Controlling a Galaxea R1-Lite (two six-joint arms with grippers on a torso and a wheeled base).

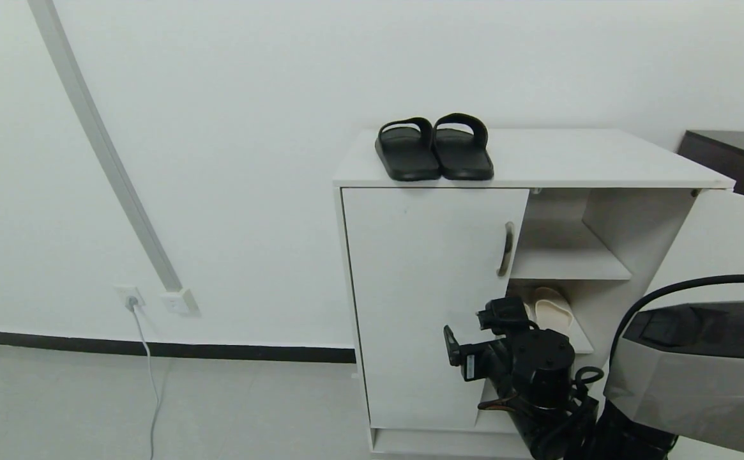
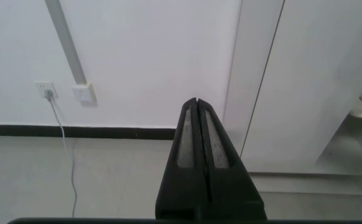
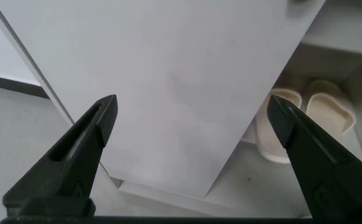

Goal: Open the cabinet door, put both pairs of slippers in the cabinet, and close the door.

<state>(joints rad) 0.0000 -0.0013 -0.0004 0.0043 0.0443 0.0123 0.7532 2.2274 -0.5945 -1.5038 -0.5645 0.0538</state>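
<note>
1. My right hand (image 3: 190, 115) is spread wide and holds nothing. It sits low in front of the closed left door (image 1: 423, 300) of the cabinet (image 1: 569, 156), near that door's right edge.
2. My left hand (image 2: 196, 106) is pressed fully together with nothing between its fingers. It is out to the left of the cabinet, above the floor.
3. The right door (image 1: 729, 243) stands swung open.
4. The cream slippers (image 1: 547, 308) lie side by side on the lower shelf inside the open right compartment.
5. The black slippers (image 1: 434, 148) sit as a pair, touching, on the cabinet top towards its left end.
6. The upper shelf (image 1: 569, 265) carries nothing.
</note>
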